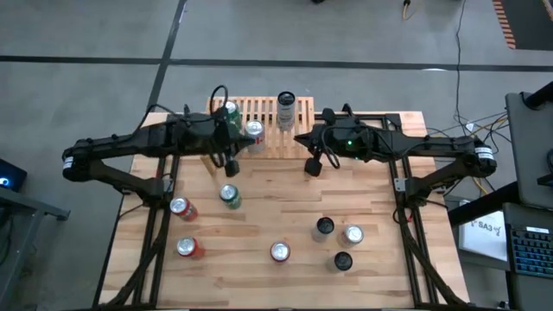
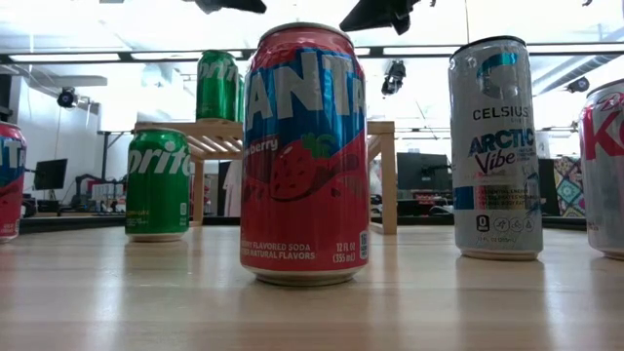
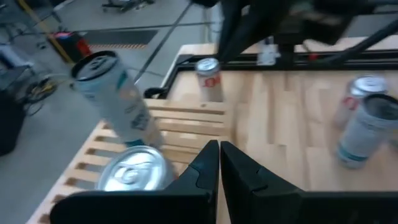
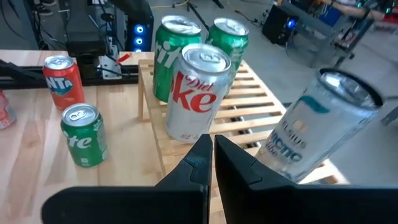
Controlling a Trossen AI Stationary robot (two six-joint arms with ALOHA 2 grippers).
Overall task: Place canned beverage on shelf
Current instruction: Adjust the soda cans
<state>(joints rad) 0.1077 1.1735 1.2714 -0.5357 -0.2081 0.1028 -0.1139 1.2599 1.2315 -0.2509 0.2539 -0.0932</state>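
the canned beverage nearest to hand is probably the green sprite can (image 1: pixel 229 196), standing upright on the table (image 1: pixel 259 216) just in front of the shelf (image 1: pixel 298 138) and below the left gripper (image 1: pixel 230 166). i judge it rigid but thin-walled, fairly heavy if full, smooth and a bit slippery. the best hold looks like mid-height on the round side, squeezed gently so it neither dents nor tips.

both grippers hang empty with fingers pressed together: the left over the shelf's near left edge, the right gripper (image 1: pixel 312 167) over the table just in front of its right half. either would have to open before taking a can.

the shelf's left end already carries a green can (image 4: pixel 175 53), another green one (image 4: pixel 228 37) and a diet coke can (image 4: pixel 196 93); a tall celsius can (image 1: pixel 286 111) stands mid-shelf. free slats lie to the right. other cans are scattered on the near table, three of them close together on the right.
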